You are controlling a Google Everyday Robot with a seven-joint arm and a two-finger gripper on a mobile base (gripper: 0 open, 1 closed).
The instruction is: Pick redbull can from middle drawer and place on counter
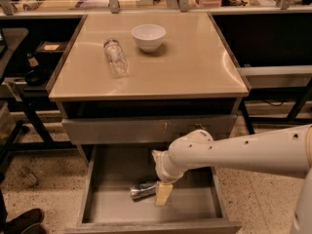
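Observation:
The redbull can lies on its side on the floor of the open middle drawer, near the middle. My gripper hangs from the white arm that reaches in from the right. It is down inside the drawer, right against the can's right end. The beige counter is the top of the cabinet above.
A clear bottle lies on its side on the counter's left part, with a white bowl behind it. A closed grey drawer front sits just above the arm. Dark shelving flanks the cabinet, and a shoe is at the bottom left.

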